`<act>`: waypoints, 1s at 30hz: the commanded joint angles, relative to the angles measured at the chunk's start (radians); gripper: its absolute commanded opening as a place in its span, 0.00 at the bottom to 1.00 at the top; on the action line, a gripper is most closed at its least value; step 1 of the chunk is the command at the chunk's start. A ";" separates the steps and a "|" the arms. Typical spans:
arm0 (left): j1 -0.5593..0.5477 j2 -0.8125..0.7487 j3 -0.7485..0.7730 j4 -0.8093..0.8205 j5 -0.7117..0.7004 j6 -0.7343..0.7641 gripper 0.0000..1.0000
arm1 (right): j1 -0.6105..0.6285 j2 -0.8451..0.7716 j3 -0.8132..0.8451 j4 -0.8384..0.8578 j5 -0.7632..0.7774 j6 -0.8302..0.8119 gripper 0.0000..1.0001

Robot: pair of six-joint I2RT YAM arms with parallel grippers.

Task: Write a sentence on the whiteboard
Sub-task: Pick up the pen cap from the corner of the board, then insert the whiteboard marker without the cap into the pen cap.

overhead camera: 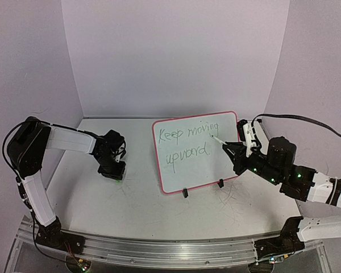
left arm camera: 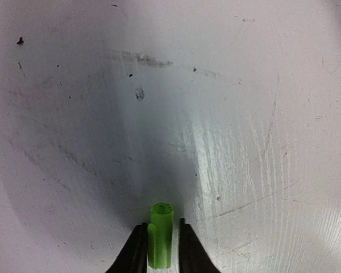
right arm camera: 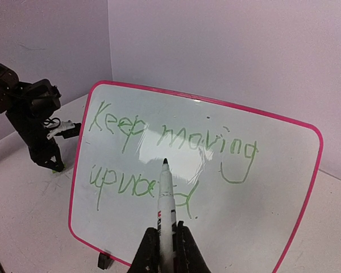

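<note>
The whiteboard (overhead camera: 216,165) stands tilted on two black feet at mid table, pink-framed, also seen as the whiteboard (right arm camera: 261,216). The sentence (overhead camera: 187,142) "Keep moving upward" fills it in two green lines; the sentence (right arm camera: 176,139) reads clearly. My right gripper (overhead camera: 236,149) is shut on a white marker (right arm camera: 166,205), its dark tip pointing at the board between the two lines; whether it touches I cannot tell. My left gripper (left arm camera: 161,250) points down at the table left of the board, its fingers closing on a green marker cap (left arm camera: 161,236).
The white table (left arm camera: 244,142) is scuffed and speckled under the left gripper. Lilac walls close the back and both sides. The left arm (right arm camera: 34,119) stands just left of the board. A metal rail (overhead camera: 159,250) runs along the near edge.
</note>
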 commanded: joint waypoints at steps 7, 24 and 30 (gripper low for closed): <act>0.001 -0.160 -0.041 -0.001 -0.067 -0.013 0.01 | -0.003 0.019 0.096 -0.028 -0.017 0.003 0.00; -0.281 -0.762 -0.218 0.684 -0.056 0.786 0.00 | 0.018 0.361 0.507 -0.307 -0.589 0.306 0.00; -0.292 -0.671 -0.214 0.746 -0.058 1.009 0.00 | 0.066 0.426 0.570 -0.240 -0.613 0.410 0.00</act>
